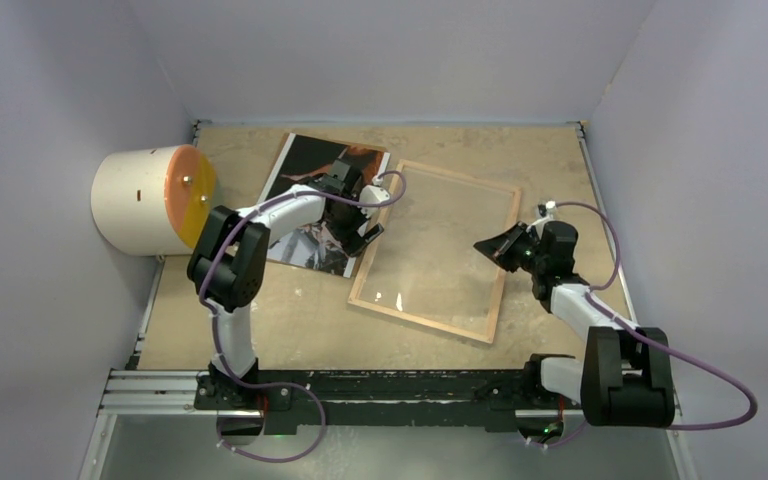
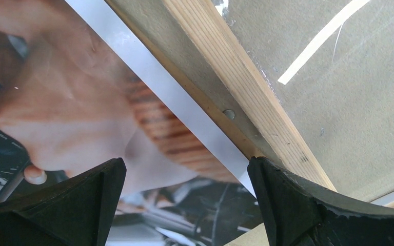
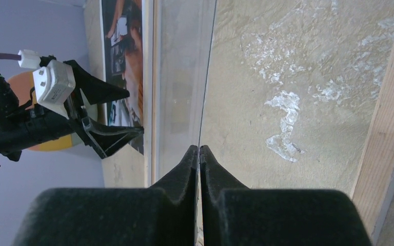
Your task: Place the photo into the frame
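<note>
The photo [image 1: 305,165] lies face up on the surface [image 1: 290,320] just left of the frame [image 1: 420,320], its long sides roughly parallel to the frame's left rail and its right edge directly beneath the nearer left gripper [image 1: 362,238], whose fingers stand wide apart, while the right gripper [image 1: 488,247], fingers pressed together, sits at the frame's right side.

Tan table [image 1: 290,320], photo [image 1: 302,162] face up at far left, frame [image 1: 435,250] flat just beside it, clear pane up
</note>
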Action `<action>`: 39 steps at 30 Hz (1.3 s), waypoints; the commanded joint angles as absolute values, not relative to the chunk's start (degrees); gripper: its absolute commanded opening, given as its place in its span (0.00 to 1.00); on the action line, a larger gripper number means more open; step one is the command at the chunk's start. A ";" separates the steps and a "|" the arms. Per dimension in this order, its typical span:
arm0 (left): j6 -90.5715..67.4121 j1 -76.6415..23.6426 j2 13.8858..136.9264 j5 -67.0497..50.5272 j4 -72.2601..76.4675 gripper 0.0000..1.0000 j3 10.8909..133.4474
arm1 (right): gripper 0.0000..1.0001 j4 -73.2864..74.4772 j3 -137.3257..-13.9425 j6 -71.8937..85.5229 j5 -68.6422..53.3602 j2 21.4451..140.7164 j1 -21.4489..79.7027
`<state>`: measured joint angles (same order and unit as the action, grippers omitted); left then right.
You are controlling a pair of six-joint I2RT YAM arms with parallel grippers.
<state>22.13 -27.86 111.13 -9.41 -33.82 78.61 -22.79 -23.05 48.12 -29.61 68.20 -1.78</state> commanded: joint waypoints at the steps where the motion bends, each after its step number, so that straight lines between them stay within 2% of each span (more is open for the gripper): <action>1: 23.43 -28.39 111.27 -9.20 -32.61 1.00 78.13 | 0.10 -23.32 -23.61 46.66 -30.09 69.05 -1.84; 3: 23.45 -28.39 111.19 -8.91 -32.52 1.00 78.22 | 0.23 -22.07 -24.39 45.75 -29.85 69.24 -1.84; 6: 23.57 -28.39 110.85 -8.70 -32.61 1.00 78.22 | 0.31 -20.66 -24.99 44.86 -28.82 69.13 -1.85; 9: 23.63 -28.39 110.72 -8.46 -32.82 1.00 78.22 | 0.35 -19.64 -25.11 44.70 -28.13 69.53 -1.85; 10: 23.73 -28.39 110.74 -8.44 -32.91 1.00 78.30 | 0.40 -19.21 -25.18 44.60 -27.97 69.83 -1.85; 12: 23.77 -28.39 110.63 -8.23 -33.00 1.00 78.23 | 0.41 -17.91 -25.39 44.04 -27.35 70.48 -1.86; 14: 23.80 -28.39 110.42 -8.05 -32.96 1.00 78.31 | 0.34 -16.97 -25.36 43.84 -26.48 71.05 -1.85; 16: 23.86 -28.39 110.24 -7.99 -33.04 1.00 78.39 | 0.18 -16.55 -25.18 43.69 -26.03 71.42 -1.85; 18: 23.91 -28.39 110.13 -8.02 -33.08 1.00 78.40 | 0.09 -16.21 -25.25 43.68 -25.75 71.79 -1.85; 24: 23.92 -28.39 110.20 -8.25 -32.96 1.00 78.14 | 0.00 -15.42 -26.14 42.66 -27.52 73.74 -1.85; 39: 23.99 -28.39 110.87 -8.49 -32.52 1.00 78.27 | 0.00 -11.63 -28.78 39.97 -34.37 74.53 -1.84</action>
